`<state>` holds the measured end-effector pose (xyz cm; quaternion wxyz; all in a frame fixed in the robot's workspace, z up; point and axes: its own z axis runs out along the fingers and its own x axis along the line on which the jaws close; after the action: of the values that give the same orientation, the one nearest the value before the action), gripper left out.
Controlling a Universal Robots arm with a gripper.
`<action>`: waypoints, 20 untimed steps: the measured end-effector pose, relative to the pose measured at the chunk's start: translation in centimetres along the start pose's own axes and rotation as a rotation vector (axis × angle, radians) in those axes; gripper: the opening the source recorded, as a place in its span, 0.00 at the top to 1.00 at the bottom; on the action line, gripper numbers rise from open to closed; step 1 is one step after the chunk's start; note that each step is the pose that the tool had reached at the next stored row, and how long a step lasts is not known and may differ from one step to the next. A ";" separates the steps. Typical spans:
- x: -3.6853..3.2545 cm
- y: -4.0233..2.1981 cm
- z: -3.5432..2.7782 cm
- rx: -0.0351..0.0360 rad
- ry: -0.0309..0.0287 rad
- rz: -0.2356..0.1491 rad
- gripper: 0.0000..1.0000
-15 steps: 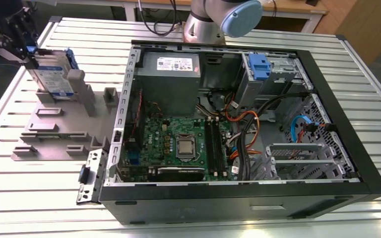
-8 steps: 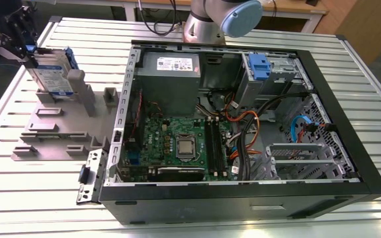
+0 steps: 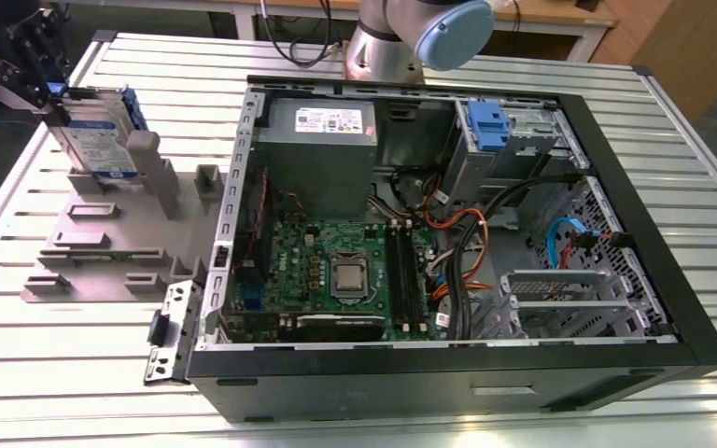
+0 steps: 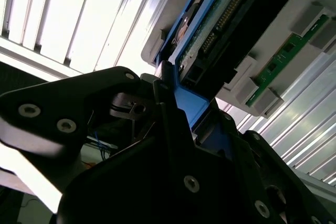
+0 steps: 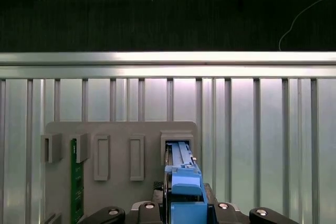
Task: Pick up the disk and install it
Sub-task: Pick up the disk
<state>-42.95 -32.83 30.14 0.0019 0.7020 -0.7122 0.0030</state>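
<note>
Peering down the wrist, we see the gripper (image 5: 181, 209) clamped snug on the blue carrier edge of the disk (image 5: 181, 174), which stands upright in an end slot of the grey holder (image 5: 118, 129) on the slatted table (image 5: 262, 129). In the exterior view, the open PC case (image 3: 458, 378) sits just beside the holder, on that view's right.

The worktop (image 3: 695, 159) is made of ribbed, shiny metal; the disk (image 3: 90, 140) is framed in blue plastic over silver metal
</note>
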 end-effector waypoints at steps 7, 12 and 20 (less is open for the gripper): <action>0.00 0.00 -0.27 0.0001 0.0026 0.000 0.64; 0.00 0.00 -0.49 0.0002 0.0049 0.000 0.64; 0.00 0.00 -0.83 0.0001 0.0082 0.000 0.64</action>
<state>-42.95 -32.83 30.97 0.0048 0.7020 -0.7122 0.0059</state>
